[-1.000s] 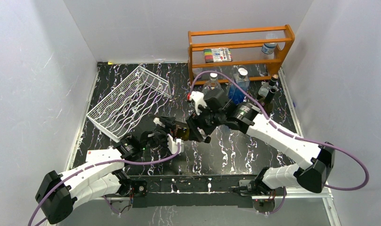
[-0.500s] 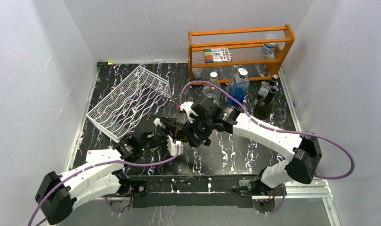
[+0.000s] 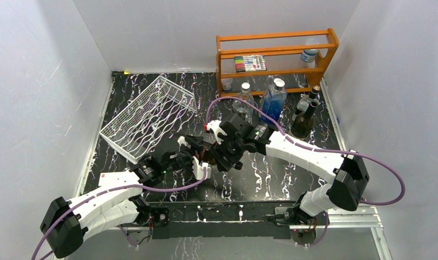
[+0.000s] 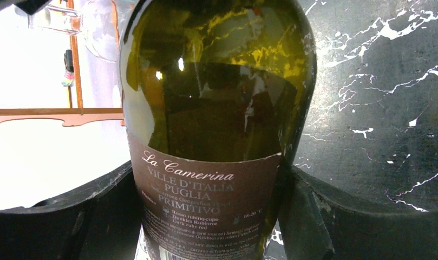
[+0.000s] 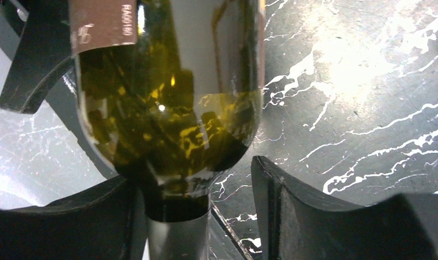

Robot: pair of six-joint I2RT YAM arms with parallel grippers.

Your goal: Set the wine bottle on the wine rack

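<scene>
While the black table [image 3: 270, 179] carries the whole scene, the rack [image 3: 149, 116] is the largest item on it. It sits tilted beyond and to the left of both pincers, well apart from them, with no bottle on it. The orange shelf [image 3: 276, 54] stands against the back wall, beyond the right pincer [image 3: 221, 147].

The bottle [image 4: 216, 97], dark green glass with a brown label, lies between the two pincers over mid-table. Its labelled body is inside the left pincer [image 3: 190, 158] and its neck [image 5: 176, 238] points into the right one. It is held clear of the table.

Left pincer: clamped on the bottle's body, a finger pressed to each side of the label.

Right pincer: within the last second its arm has come down, and its jaws have drawn closer together. They now straddle the neck. One finger touches the glass, while the other finger [image 5: 270, 195] stands off, with table showing in the gap. This is not yet a grip.

The change suggests a two-armed hold or a handover is being prepared. The carry to the rack has not begun.
</scene>
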